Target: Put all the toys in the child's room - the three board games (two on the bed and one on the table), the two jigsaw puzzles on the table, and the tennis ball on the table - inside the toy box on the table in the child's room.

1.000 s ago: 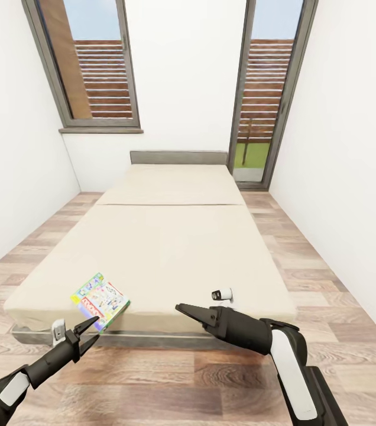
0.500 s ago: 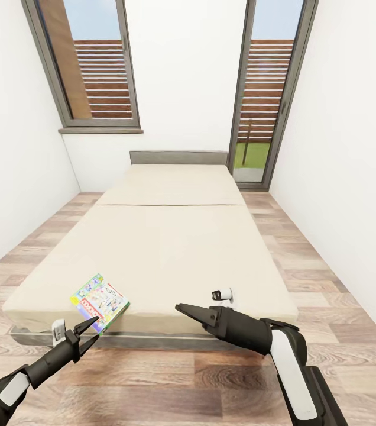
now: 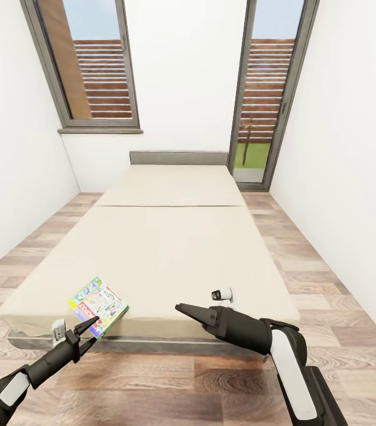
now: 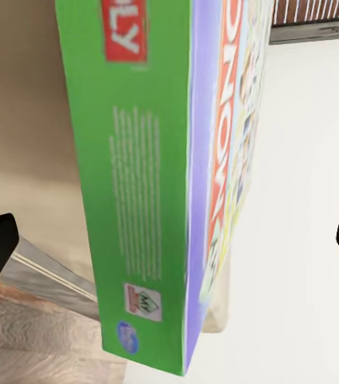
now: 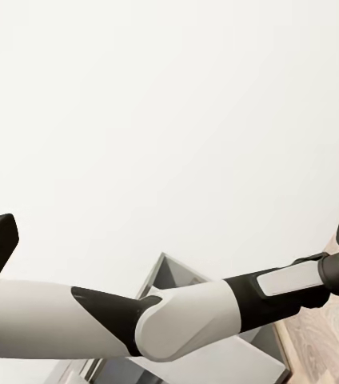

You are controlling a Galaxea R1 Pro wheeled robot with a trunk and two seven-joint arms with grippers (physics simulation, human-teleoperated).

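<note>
Green-bordered board game (image 3: 98, 305) is lying flat at the bed's (image 3: 170, 248) near left corner, overhanging slightly; left gripper (image 3: 86, 331) is hovering just short, jaws spread, nothing held; right gripper (image 3: 183, 309) is idling, state unclear; box looks stiff, light, slick, so pinching the overhanging edge seems best.

I see a green-bordered board game (image 3: 97, 306) with a red logo and pale drawings on my cream bed (image 3: 170, 248), grey headboard (image 3: 178, 157), brown plank floor (image 3: 324, 278), white walls (image 3: 342, 148).
</note>
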